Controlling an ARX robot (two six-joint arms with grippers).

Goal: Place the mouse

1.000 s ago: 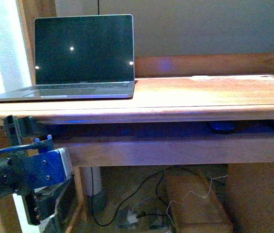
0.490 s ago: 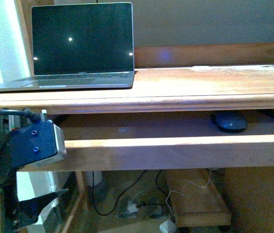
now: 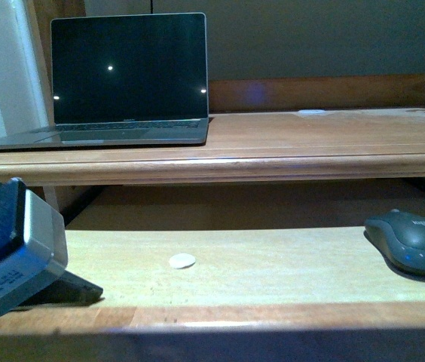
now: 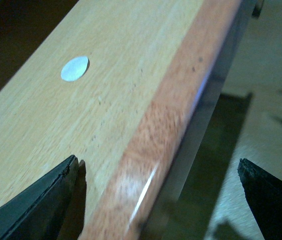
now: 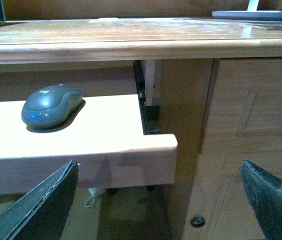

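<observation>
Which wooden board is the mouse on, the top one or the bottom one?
The bottom one, the pale pull-out tray. The mouse sits at its right end; the darker top board holds the laptop.

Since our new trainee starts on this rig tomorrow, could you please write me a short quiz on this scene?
1. True or false: the mouse lies on the desk top beside the laptop.
2. What lies on the pull-out tray besides the mouse? A) a small white disc B) a pen C) a keyboard
3. Fill in: the left gripper and the right gripper are both ____.
Key: 1 false, as it lies on the pull-out tray below the desk top. 2 A. 3 open.
</observation>
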